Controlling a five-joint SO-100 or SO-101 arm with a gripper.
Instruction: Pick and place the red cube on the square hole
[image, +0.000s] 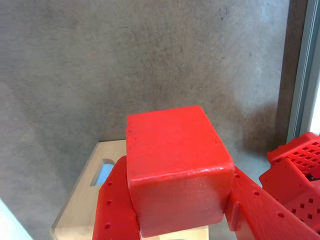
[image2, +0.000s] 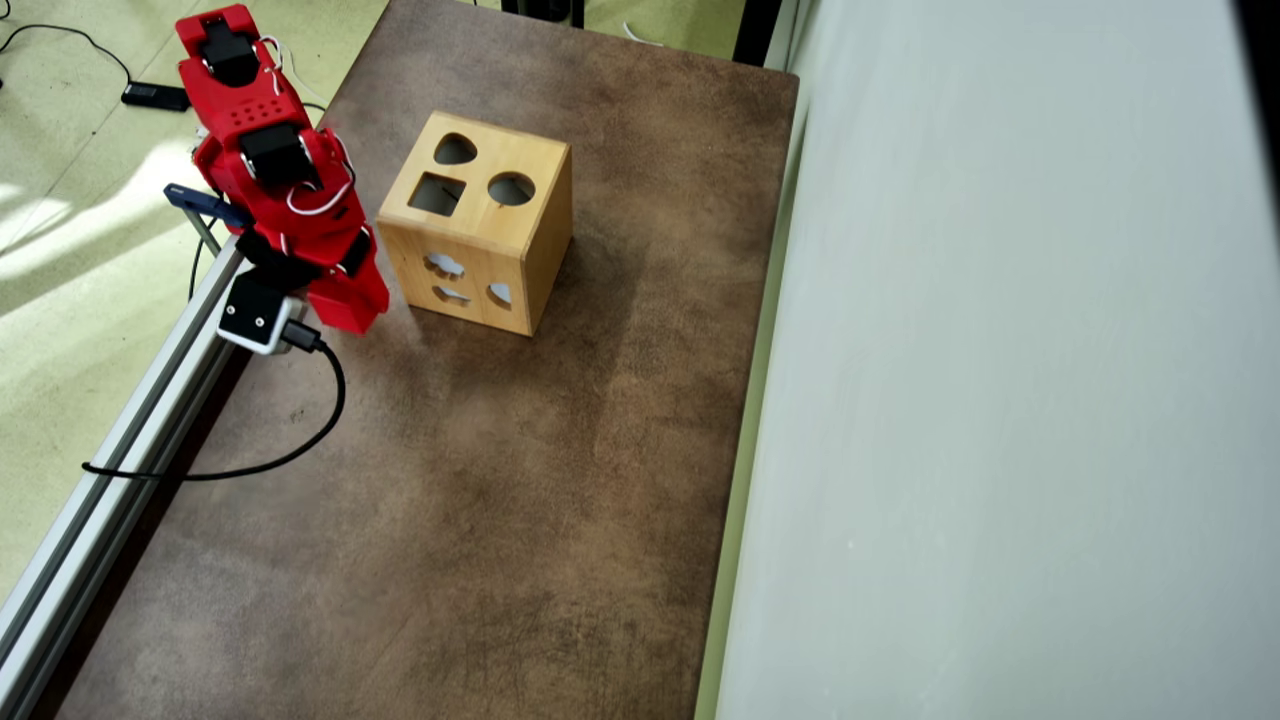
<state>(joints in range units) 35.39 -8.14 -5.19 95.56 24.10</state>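
Red cube (image: 177, 170) clamped between pincer (image: 172, 215) fingers, beside wooden box (image: 82, 200)

1. The table (image2: 480, 520) has a mottled brown top, running lengthwise in the overhead view.
2. A wooden box (image2: 478, 225) stands on it near the far end (three cutouts on top, more on its side).
3. A black cable (image2: 300, 445) curls over the table's left edge.
4. A metal rail (image2: 110, 455) runs along that left side.
5. A pale wall (image2: 1000, 400) borders the right side.
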